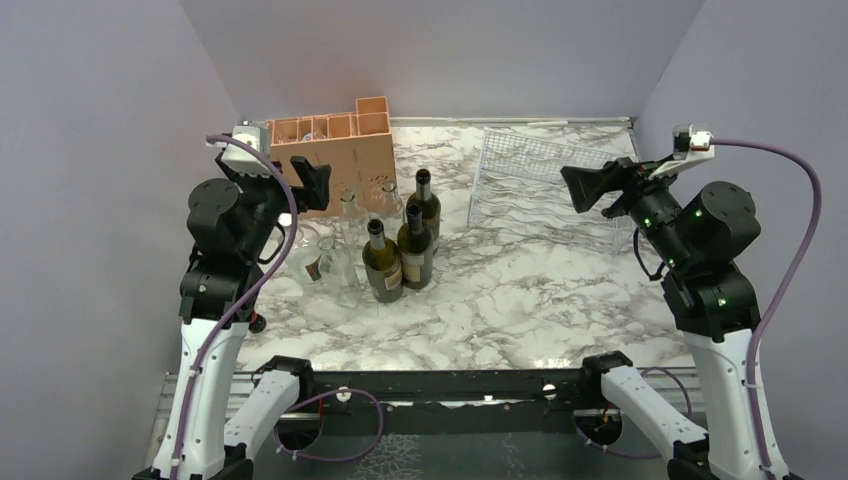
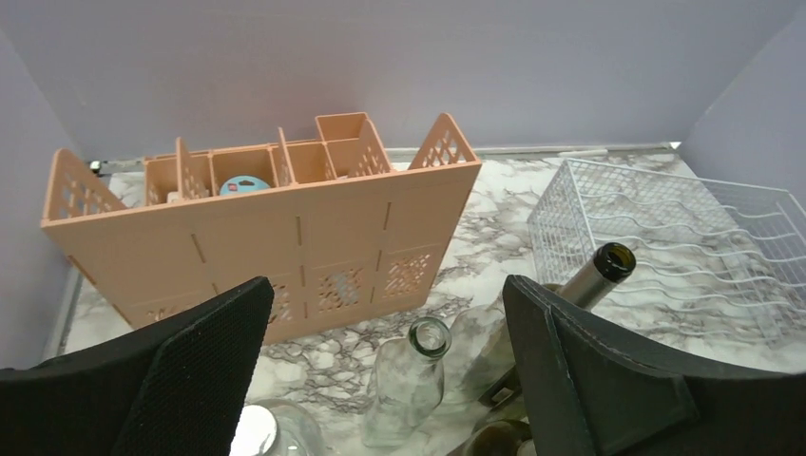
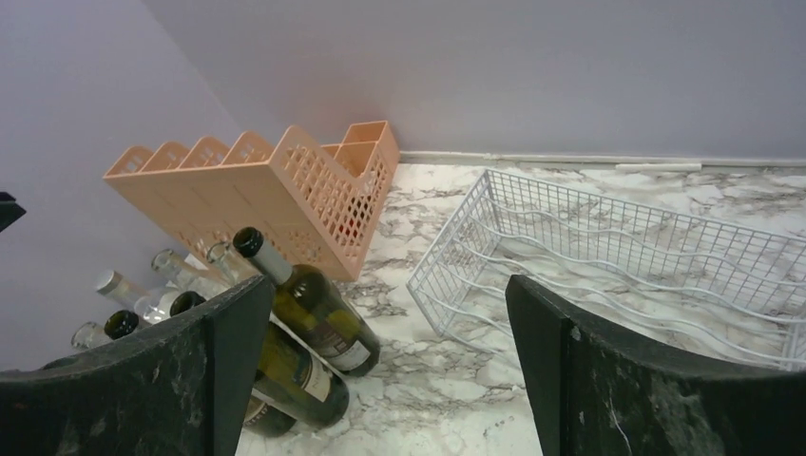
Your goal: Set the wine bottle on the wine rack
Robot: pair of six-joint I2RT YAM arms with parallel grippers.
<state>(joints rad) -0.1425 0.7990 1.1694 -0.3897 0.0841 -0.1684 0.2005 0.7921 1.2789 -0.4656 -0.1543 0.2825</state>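
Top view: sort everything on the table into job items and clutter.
Job: dark wine bottles, three standing together; white wire wine rack.
Lying about: peach crate; clear glass bottles.

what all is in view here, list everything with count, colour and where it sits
wine bottles: three, dark green, upright, left of table centre
clear bottles: several, colourless glass, left of the wine bottles; exact count unclear
crate: one, peach-orange, back left
blue round item: one, blue, in a crate compartment
wine rack: one, white wire, back right, no bottle on it
table: one, white-grey marble
left arm: one, black and white, near left
right arm: one, black and white, near right
left hand: one, black, open, above the bottles
right hand: one, black, open, facing the wine rack
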